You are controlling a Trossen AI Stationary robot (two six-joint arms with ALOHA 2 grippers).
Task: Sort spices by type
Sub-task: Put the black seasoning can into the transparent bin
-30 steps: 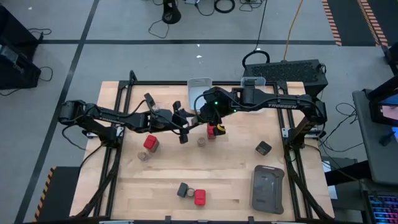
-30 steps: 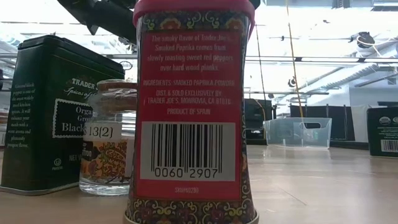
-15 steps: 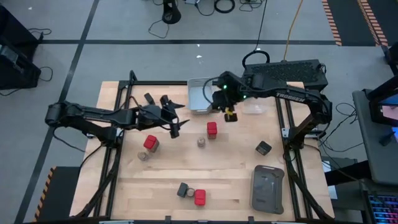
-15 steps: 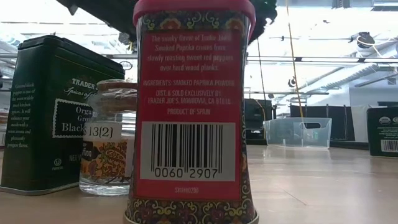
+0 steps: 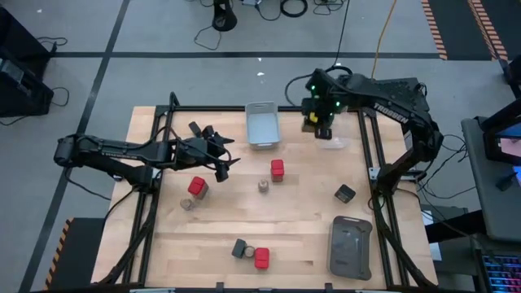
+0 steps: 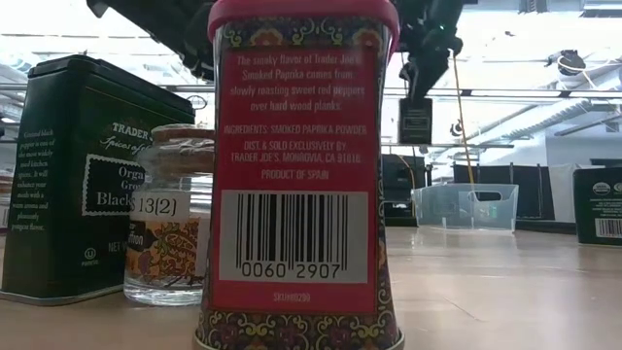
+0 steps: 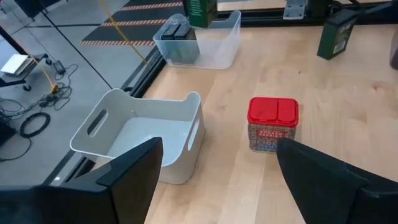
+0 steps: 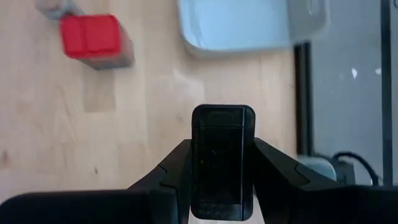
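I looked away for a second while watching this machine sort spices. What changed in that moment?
The right gripper took a black tin from the left gripper above mid-table and carried it to the far edge, by the clear bin; it is shut on it. The left gripper pulled back toward its own side and opened, empty. The grey bin, the tray and the other spices on the table stayed put.

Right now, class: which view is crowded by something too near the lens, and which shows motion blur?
Low view: the red paprika tin looms close, hiding much of the table. Right wrist view: the background smears while the black tin in the right claw stays crisp.
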